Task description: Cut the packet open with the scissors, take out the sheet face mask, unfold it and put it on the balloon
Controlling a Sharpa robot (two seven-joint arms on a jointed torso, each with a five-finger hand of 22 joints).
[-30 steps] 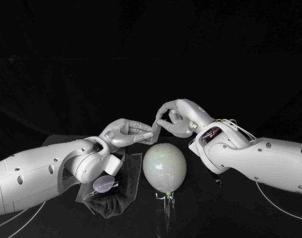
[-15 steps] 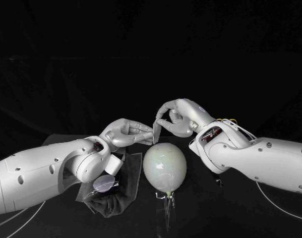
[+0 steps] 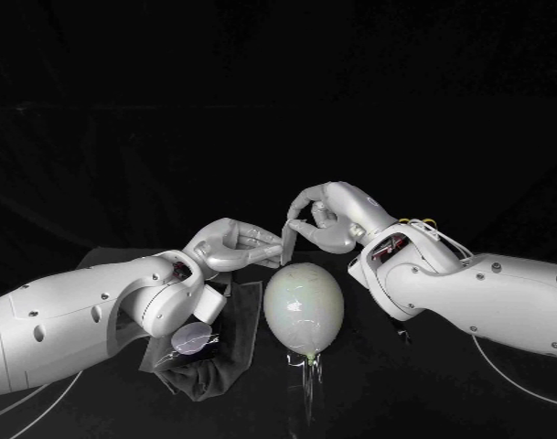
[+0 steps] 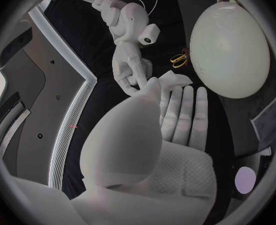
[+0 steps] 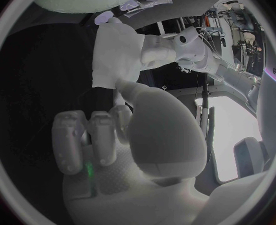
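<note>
Folded sheet face mask [image 3: 286,236] is held just past rounded end of balloon [image 3: 304,306], pinched by right hand only, left hand [image 3: 236,245] part open beside it. Dark cloth [image 3: 212,370] w/ round lilac item [image 3: 195,338] is seen beside balloon, on left-arm side

The balloon [image 3: 304,309] looks smooth and glossy, the thin mask [image 3: 286,238] just above it soft and matt, the dark cloth [image 3: 215,373] beside it creased, and the left hand [image 3: 236,245] and right hand [image 3: 320,221] satin silver.
</note>
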